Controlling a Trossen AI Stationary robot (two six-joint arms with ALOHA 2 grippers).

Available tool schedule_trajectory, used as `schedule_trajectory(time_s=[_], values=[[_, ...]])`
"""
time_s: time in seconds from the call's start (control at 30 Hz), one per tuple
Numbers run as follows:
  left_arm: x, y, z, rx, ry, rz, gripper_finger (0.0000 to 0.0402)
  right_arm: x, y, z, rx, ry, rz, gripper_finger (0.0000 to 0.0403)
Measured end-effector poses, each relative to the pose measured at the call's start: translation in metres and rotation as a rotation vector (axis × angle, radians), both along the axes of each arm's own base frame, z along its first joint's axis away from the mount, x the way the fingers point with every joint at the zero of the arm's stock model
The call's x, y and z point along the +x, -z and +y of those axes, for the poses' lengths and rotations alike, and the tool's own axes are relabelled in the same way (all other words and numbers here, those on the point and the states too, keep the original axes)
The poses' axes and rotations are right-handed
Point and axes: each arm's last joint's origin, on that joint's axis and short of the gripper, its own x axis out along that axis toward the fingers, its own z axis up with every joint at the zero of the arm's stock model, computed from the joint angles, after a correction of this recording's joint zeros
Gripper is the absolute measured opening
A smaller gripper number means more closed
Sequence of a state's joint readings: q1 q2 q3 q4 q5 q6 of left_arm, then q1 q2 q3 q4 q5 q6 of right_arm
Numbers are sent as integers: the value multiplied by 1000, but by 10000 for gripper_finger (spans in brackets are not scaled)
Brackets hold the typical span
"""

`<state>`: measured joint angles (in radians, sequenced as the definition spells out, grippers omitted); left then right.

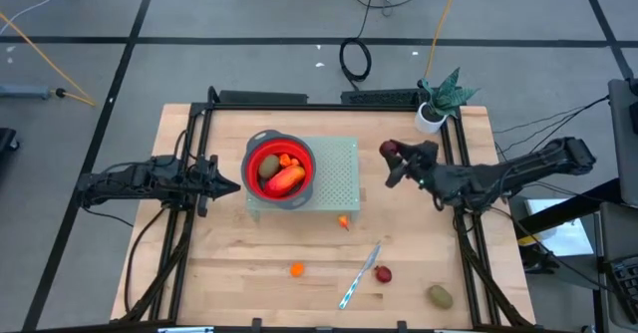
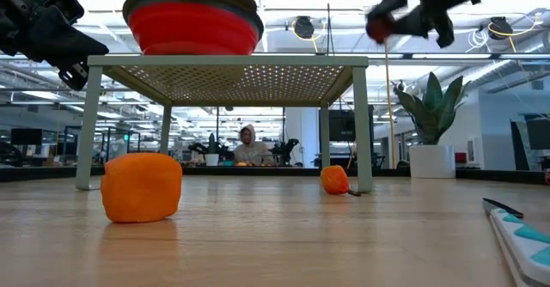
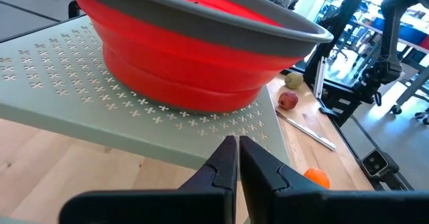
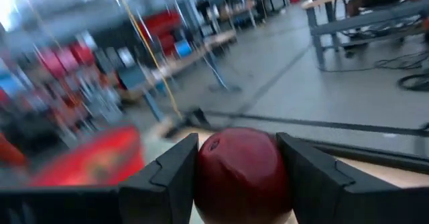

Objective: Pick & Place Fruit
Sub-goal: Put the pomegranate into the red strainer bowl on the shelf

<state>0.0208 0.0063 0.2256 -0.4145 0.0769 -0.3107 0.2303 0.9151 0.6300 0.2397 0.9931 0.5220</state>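
My wooden table [image 1: 249, 263] carries, nearest its front edge, an olive-brown fruit [image 1: 440, 295], a dark red fruit [image 1: 383, 274], a silver-and-blue knife [image 1: 359, 274] and a small orange fruit [image 1: 297, 269]. Farther back stands a pale green perforated stand [image 1: 339, 178] with the red bowl [image 1: 279, 169] on it, holding orange fruit. A potted plant [image 1: 439, 100] sits at the far corner — beyond lies an open workshop with a seated person [image 2: 247, 146]. My right tool [image 4: 238, 167] grips a dark red apple [image 4: 241, 167] above the table, right of the stand; my left tool [image 3: 237, 158] — clenched, empty — waits beside the bowl.
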Motion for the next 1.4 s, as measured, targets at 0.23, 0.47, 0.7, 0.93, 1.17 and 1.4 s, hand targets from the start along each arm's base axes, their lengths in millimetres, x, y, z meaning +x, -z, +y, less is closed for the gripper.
schedule_trajectory(time_s=[0.23,0.47,0.7,0.93,1.17,1.4], values=[[0,0,0,0,0,0,12,-3,-24,-1,192,-30,-377,184],[0,0,0,0,0,1,5,0,-26,3,478,-183,-602,179],[0,0,0,0,0,0,20,3,-26,9,695,-408,-654,188],[0,0,0,0,0,0,9,12,-25,16,789,-591,-647,181],[0,0,0,-13,-2,1,8,20,-21,19,793,-626,-639,185],[0,0,0,-12,-2,1,19,24,-17,19,761,-620,-609,181]])
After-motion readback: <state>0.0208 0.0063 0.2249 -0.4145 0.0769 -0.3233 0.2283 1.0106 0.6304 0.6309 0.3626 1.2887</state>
